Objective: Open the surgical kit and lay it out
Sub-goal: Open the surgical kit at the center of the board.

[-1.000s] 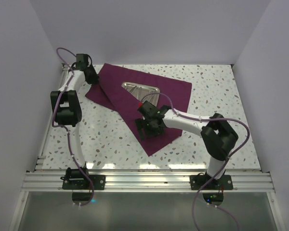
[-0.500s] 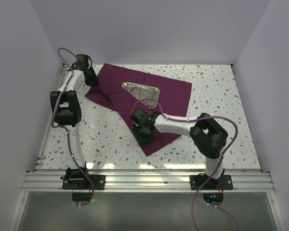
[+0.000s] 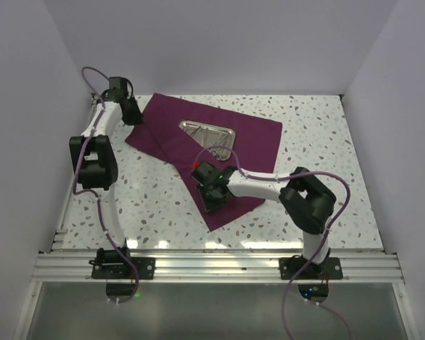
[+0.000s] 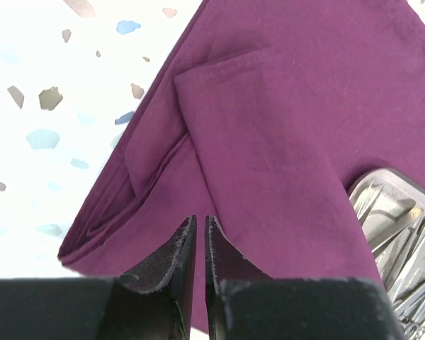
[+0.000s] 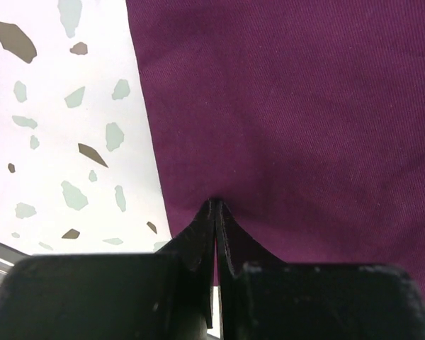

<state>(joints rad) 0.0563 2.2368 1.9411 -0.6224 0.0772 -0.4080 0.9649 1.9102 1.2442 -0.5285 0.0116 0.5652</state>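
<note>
The surgical kit's maroon cloth wrap [image 3: 258,138] lies spread on the speckled table, its left part still folded in layers [image 4: 149,163]. A small steel tray [image 3: 207,132] sits on it, and thin silver instruments [image 4: 404,248] lie in the tray. My left gripper [image 3: 130,112] hovers over the cloth's far-left folded corner. A thin slit shows between its fingers [image 4: 200,221] and nothing is in it. My right gripper [image 3: 211,193] is low on the cloth's near flap [image 5: 304,106], close to its left edge. Its tips [image 5: 216,205] are shut, pinching a small pucker of cloth.
White walls enclose the speckled table [image 3: 149,205] on three sides. An aluminium rail [image 3: 212,268] runs along the near edge by both arm bases. The right arm's elbow [image 3: 308,198] reaches over the table's right half.
My right gripper has slid a little to the left along the near flap and closed from wide open onto the cloth. My left gripper has risen slightly over the far-left corner.
</note>
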